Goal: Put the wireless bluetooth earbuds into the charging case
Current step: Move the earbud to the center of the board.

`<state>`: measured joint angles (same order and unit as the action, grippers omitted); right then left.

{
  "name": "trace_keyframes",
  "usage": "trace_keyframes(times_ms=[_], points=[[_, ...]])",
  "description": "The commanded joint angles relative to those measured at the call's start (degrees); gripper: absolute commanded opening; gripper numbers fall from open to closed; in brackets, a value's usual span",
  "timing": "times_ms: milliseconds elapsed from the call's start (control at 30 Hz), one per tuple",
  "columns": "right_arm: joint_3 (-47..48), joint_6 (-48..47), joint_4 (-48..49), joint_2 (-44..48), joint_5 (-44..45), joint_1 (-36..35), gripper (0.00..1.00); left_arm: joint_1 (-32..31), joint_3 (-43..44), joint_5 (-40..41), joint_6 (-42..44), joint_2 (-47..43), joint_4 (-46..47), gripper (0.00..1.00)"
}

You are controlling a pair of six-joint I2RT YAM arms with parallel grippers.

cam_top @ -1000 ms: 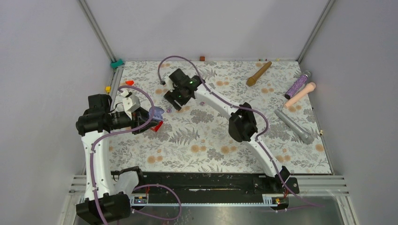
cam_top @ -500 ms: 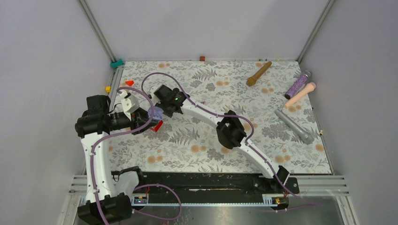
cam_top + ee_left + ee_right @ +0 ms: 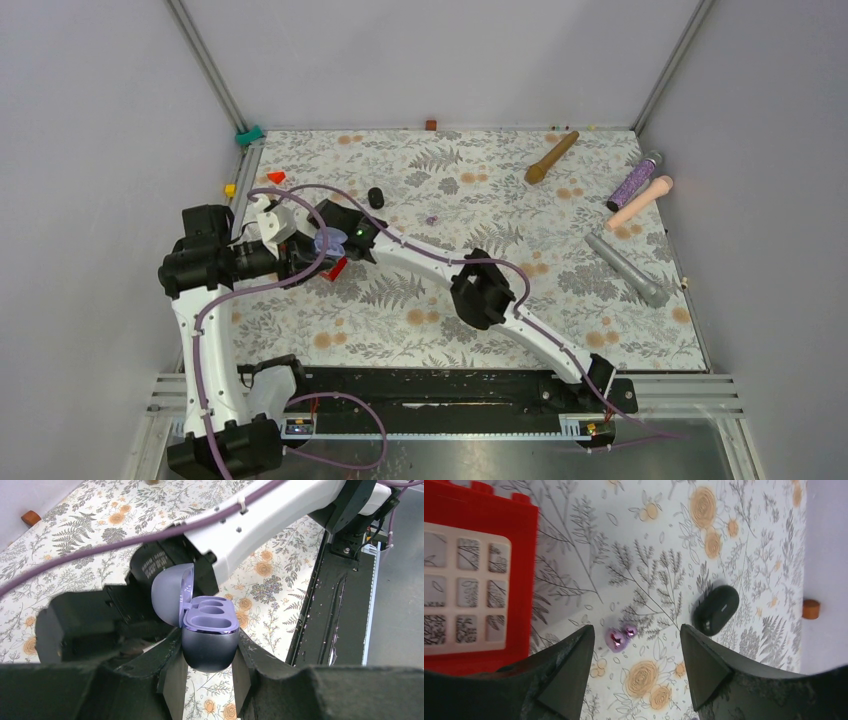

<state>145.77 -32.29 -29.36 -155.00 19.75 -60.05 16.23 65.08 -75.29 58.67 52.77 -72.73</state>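
Note:
My left gripper (image 3: 208, 655) is shut on the charging case (image 3: 210, 625), a dark-bodied purple case (image 3: 330, 240) held above the mat with its lid swung open. The wells that show in it are empty. The right gripper (image 3: 636, 630) stands open low over the mat, well below the case (image 3: 325, 230), nothing between its fingers. One pale purple earbud (image 3: 619, 638) lies on the mat, seen between those fingers just beyond them, but hidden under the right arm in the top view. The other earbud lies on the mat too, a small speck in the top view.
A black oval piece (image 3: 716, 609) lies on the mat (image 3: 376, 197) near the earbud. A red tray (image 3: 479, 515) with a white grid sits under the arms (image 3: 336, 268). A wooden handle (image 3: 551, 157) and several cylinders (image 3: 627, 270) lie at the right.
The right arm has swung left and nearer, from the back middle of the mat to low over it, below the case, uncovering the black piece. The left arm has stayed put.

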Motion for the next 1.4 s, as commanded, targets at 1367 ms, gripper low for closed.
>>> trace_keyframes(times_ms=[1367], points=[[-28.3,7.6,-7.7,15.7,1.6,14.0,0.37,1.6,-0.1,-4.0,4.9,-1.9,-2.3,0.00]])
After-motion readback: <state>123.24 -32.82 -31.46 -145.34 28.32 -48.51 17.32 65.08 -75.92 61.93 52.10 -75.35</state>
